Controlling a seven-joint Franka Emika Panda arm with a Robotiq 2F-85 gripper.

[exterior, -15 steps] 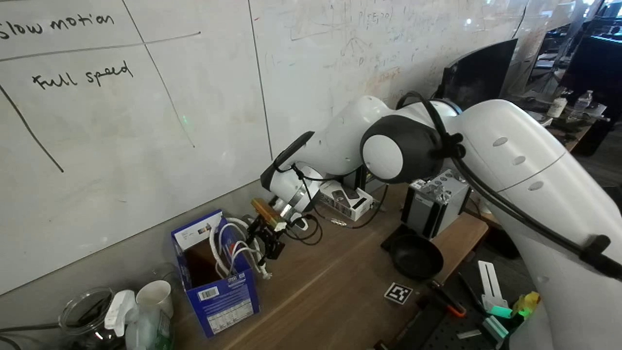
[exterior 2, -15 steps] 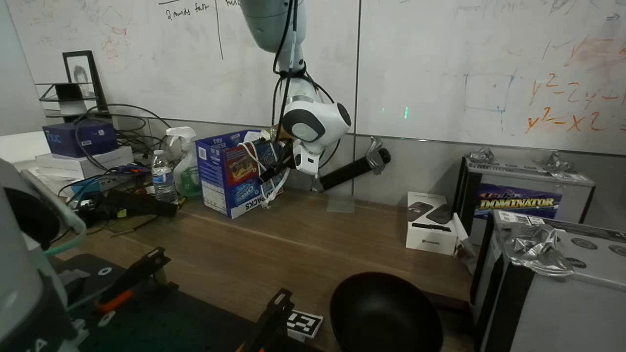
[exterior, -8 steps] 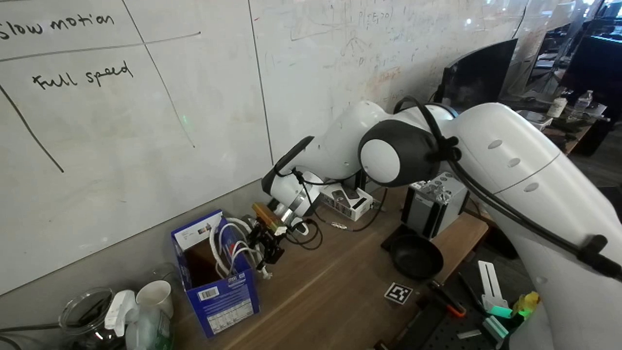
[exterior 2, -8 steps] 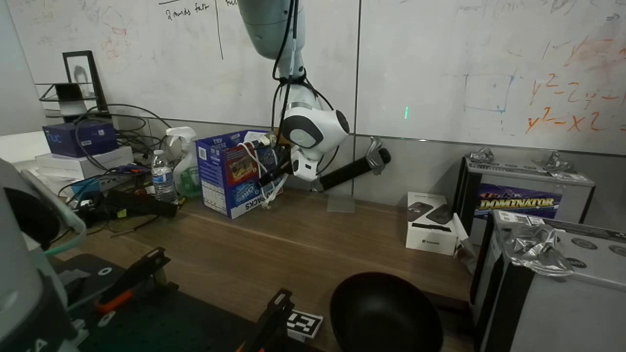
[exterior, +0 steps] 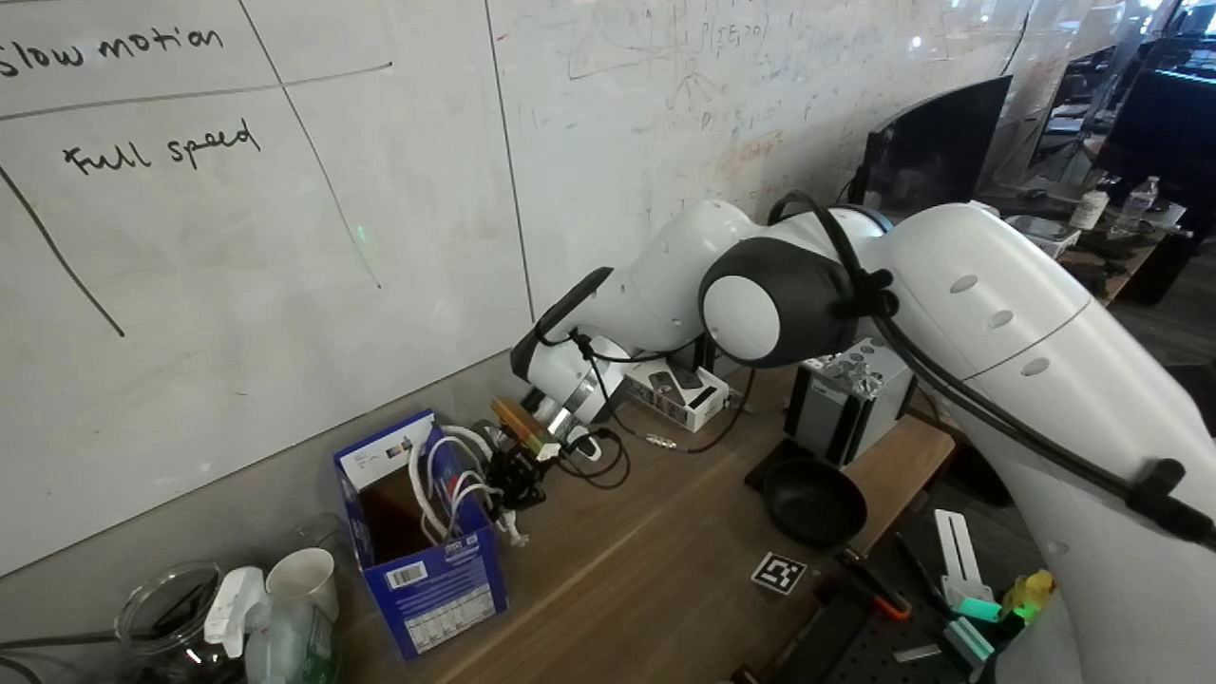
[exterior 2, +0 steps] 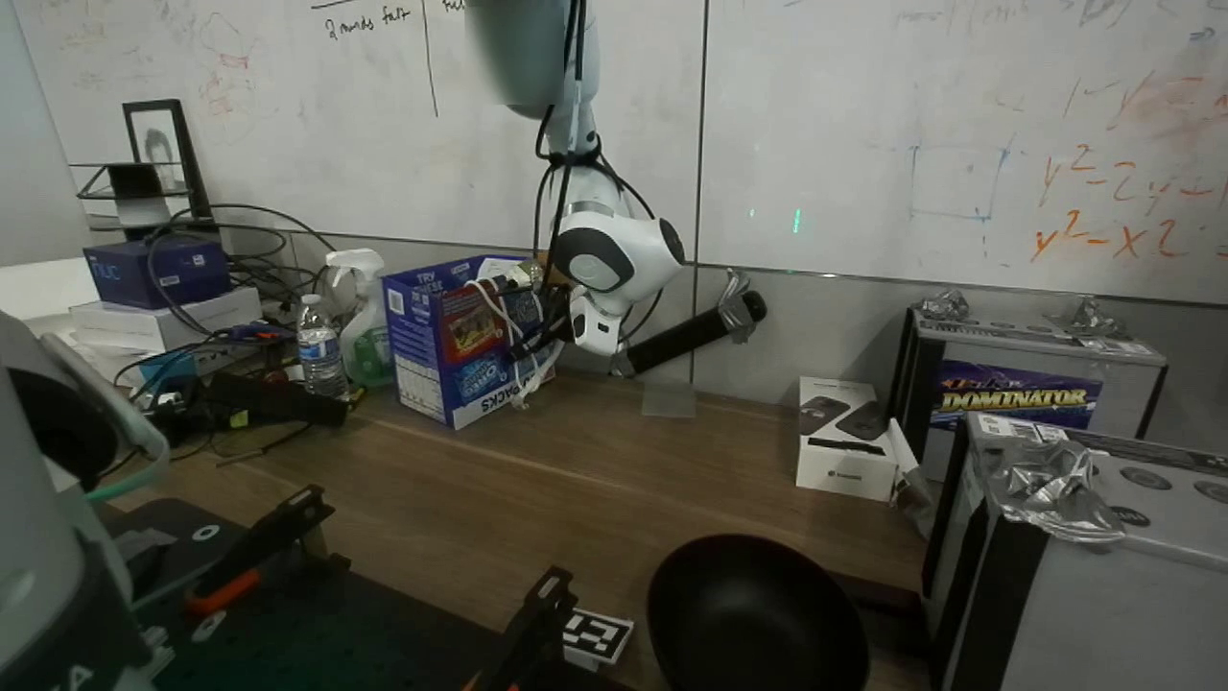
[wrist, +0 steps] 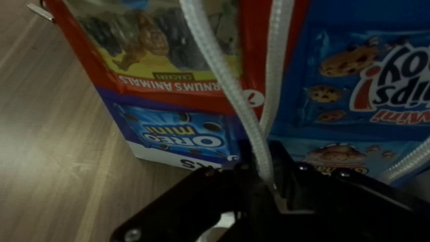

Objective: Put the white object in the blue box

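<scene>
Item: white cord (wrist: 236,92), pinched in your gripper (wrist: 262,155), looped over the blue box (exterior: 442,594)

In an exterior view, lower left: cord loops over the box's right wall; your gripper just outside, loose end below the jaws.
In an exterior view, left of centre: box (exterior 2: 420,334); strands down its printed face to your jaws.
Wrist view, lower centre: your jaws drawn together, cord between them; further strand at right edge.

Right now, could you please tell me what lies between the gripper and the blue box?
The white cord: the wrist view shows its strands in front of the blue box, one leading into the gripper.
</scene>
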